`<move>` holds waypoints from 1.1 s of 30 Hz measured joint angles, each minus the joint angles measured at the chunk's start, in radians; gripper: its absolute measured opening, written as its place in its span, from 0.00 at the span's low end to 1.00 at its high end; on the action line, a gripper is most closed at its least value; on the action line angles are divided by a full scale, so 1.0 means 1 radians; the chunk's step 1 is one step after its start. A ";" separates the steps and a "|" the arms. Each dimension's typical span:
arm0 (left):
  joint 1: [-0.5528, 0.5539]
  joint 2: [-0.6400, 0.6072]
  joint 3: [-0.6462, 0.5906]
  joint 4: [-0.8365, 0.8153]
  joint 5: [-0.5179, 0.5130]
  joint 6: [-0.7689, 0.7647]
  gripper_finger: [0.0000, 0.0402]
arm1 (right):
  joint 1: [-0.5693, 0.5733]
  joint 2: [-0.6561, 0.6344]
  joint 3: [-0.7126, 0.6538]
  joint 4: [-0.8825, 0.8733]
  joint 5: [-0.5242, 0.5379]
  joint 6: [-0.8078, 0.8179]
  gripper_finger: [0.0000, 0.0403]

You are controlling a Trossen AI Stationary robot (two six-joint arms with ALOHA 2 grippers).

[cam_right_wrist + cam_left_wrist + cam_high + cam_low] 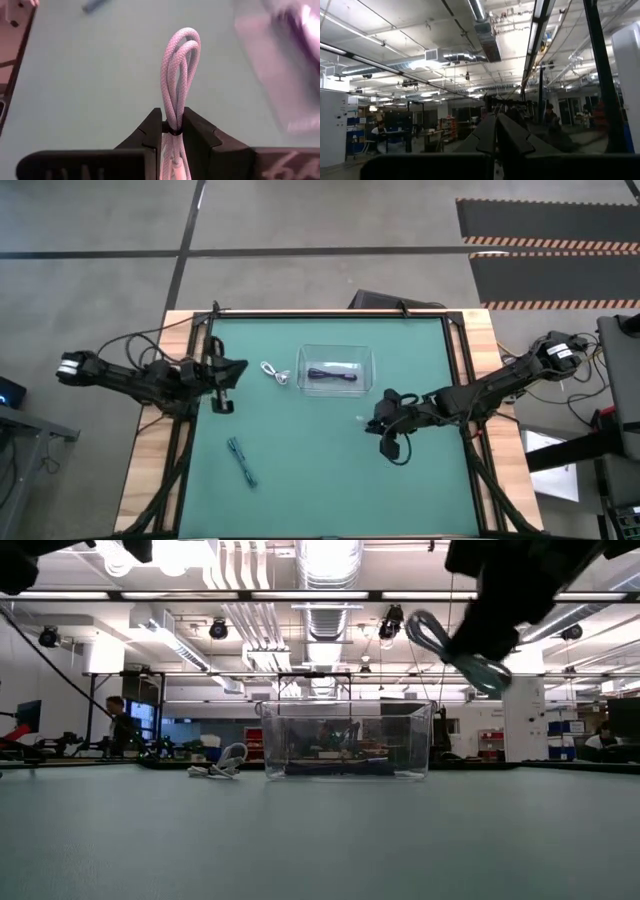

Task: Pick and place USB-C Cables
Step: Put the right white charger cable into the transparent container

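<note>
Right of the clear box (336,371), we see the right gripper (172,131) lifted off the mat, clamping a white cable bundle (180,75). Black cable (333,375) sits inside the box; second white cable (274,372) beside it; teal-grey cable (241,461) front-left. Left gripper (496,135) pressed closed, holding nothing.

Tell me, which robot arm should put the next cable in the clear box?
Probably the right. The right gripper is shut on a white cable, lifted not far from the clear box. The left gripper holds nothing that shows.

no readable text, labels, brands or numbers in any view; faint white marks on the right wrist's housing are illegible
</note>
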 joint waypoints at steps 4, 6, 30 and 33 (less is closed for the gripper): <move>0.000 0.092 0.047 -0.009 0.000 -0.026 0.00 | 0.000 0.000 -0.003 0.110 0.044 -0.160 0.11; 0.000 0.140 0.068 -0.013 0.001 -0.045 0.00 | -0.001 0.000 -0.003 0.170 0.058 -0.249 0.11; -0.001 0.584 0.326 0.002 0.000 -0.104 0.00 | -0.151 -0.107 -0.128 0.581 -0.104 -0.673 0.11; -0.001 0.618 0.353 -0.002 0.000 -0.104 0.00 | -0.190 -0.128 -0.166 0.660 -0.133 -0.683 0.11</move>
